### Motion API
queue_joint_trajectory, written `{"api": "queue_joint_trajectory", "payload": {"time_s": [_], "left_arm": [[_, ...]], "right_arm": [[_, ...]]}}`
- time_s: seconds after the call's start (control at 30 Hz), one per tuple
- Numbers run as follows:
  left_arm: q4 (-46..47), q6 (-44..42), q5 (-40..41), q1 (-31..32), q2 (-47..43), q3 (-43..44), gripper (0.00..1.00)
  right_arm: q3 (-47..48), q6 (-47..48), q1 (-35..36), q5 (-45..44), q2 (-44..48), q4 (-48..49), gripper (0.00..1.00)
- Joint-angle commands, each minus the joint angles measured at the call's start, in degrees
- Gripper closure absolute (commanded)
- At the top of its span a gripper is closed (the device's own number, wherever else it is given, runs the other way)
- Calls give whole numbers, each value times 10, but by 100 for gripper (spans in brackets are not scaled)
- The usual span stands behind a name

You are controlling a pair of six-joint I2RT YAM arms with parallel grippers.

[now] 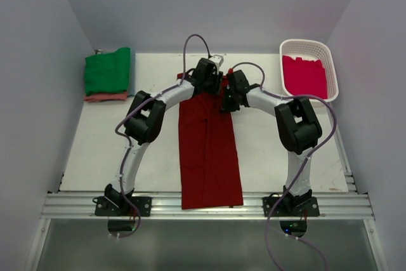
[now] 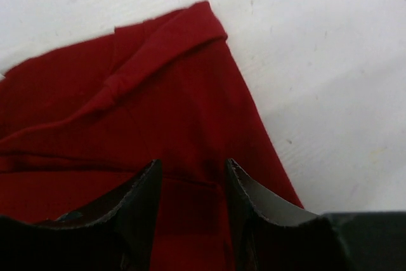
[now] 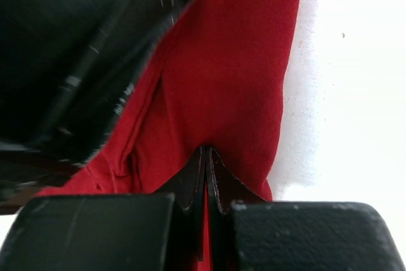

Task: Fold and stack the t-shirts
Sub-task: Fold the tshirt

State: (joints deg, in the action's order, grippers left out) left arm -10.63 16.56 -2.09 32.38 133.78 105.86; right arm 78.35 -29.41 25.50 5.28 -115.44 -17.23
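A large dark red t-shirt (image 1: 209, 157) lies folded into a long strip down the middle of the table, its near end at the front rail. Both grippers meet at its far end. My left gripper (image 1: 212, 88) hangs open just above the cloth; in the left wrist view its fingers (image 2: 192, 164) stand apart over the red fabric (image 2: 158, 112) with nothing between them. My right gripper (image 1: 227, 102) is shut on a fold of the same shirt (image 3: 235, 80), with red cloth pinched between its closed fingers (image 3: 206, 150).
A folded green t-shirt (image 1: 108, 71) lies on a salmon-pink one (image 1: 104, 98) at the back left. The white lattice basket (image 1: 309, 46) at the back right holds a crimson-pink t-shirt (image 1: 304, 75). The left arm's black body (image 3: 82, 61) crowds the right wrist view.
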Motion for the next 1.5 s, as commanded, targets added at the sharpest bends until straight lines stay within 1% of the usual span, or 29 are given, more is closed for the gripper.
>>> {"api": "queue_joint_trajectory", "payload": {"time_s": [0.0,0.1,0.23,0.33,0.37,0.47,0.6,0.73,0.8,0.93,0.97,1.1,1.47], "left_arm": [[-48,-40,-21,2,14,32,53],[-57,-45,-17,2,21,33,54],[-66,-47,-18,3,32,43,59],[-62,-48,-14,2,32,41,70],[-62,-47,-13,2,28,38,82],[-49,-46,-6,2,11,23,100],[-34,-44,7,2,-13,-1,100],[-9,-36,20,1,-50,-43,100],[-4,-28,43,1,-74,-58,100],[35,-9,71,-2,-132,-129,100],[39,-7,75,-2,-155,-141,100],[51,6,89,-7,-192,-181,100],[85,44,64,-33,-236,-289,100]], "right_arm": [[8,1,-3,-1,-15,12,100],[11,0,-4,0,-17,11,100],[12,0,-4,-1,-16,10,100],[12,1,-5,-3,-15,8,100],[11,1,-5,-4,-16,9,100],[11,1,-7,-5,-17,9,100],[8,3,-9,-8,-18,9,100],[9,4,-10,-8,-20,10,100],[11,4,-11,-9,-20,9,100],[11,7,-11,-10,-22,8,100],[11,6,-11,-11,-22,8,100],[11,7,-12,-11,-24,7,100],[12,8,-12,-12,-30,5,100]]}}
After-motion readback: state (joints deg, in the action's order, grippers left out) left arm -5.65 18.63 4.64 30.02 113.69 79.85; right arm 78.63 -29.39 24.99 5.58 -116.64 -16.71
